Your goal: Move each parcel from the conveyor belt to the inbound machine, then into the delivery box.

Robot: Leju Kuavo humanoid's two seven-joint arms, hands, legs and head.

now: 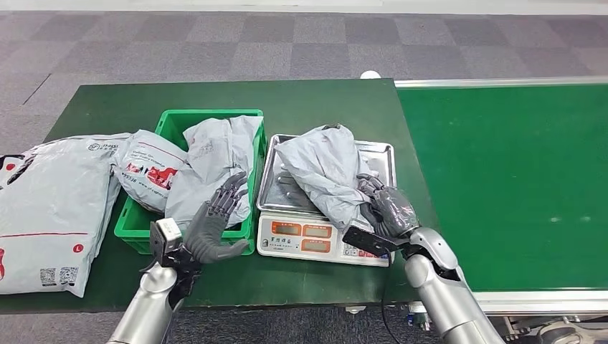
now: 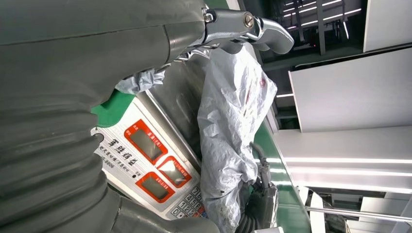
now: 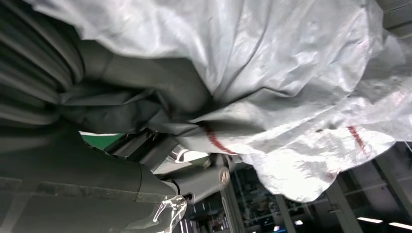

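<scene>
Crumpled grey plastic mailer bag [image 1: 326,172] sits on the steel-pan weighing scale [image 1: 373,154]: light, floppy, slick. Our right hand [image 1: 383,208] grips its near edge; left hand [image 1: 215,222] hovers open beside the scale. We'd bunch film.

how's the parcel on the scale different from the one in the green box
The parcel on the scale lies on the steel pan, gripped by the right hand; the parcel in the green box rests free, with the left hand open in front of it. Both are crumpled grey plastic mailers.
</scene>
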